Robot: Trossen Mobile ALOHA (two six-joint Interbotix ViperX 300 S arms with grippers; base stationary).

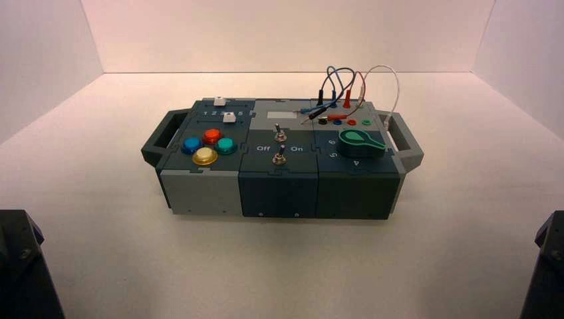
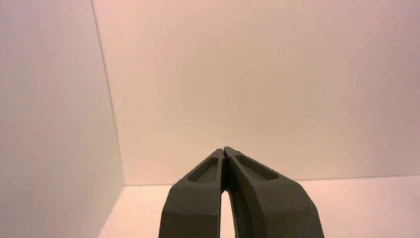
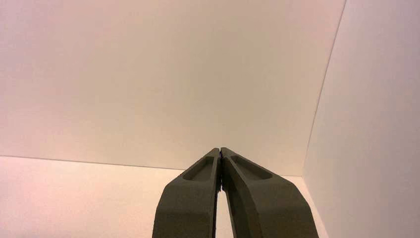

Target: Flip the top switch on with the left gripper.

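The top switch [image 1: 281, 134] is a small metal toggle on the box's dark middle panel, in line with and beyond a second toggle. The robot's left hand [image 2: 224, 151] is dark, with two tapered fingers pressed together at their tips, pointing toward the pale back wall, well apart from the switch.

This looks like a robotics lab, or a test booth set up in one. Plain pale walls [image 1: 279, 36] close in the back and both sides of a bare, light-coloured work surface [image 1: 279, 266], and on it sits a purpose-built test box [image 1: 278, 193] with coloured push buttons, sliders, toggle switches, a green knob and plug-in wires. Black robot arm parts [image 1: 23, 266] show at both lower corners of the high view.
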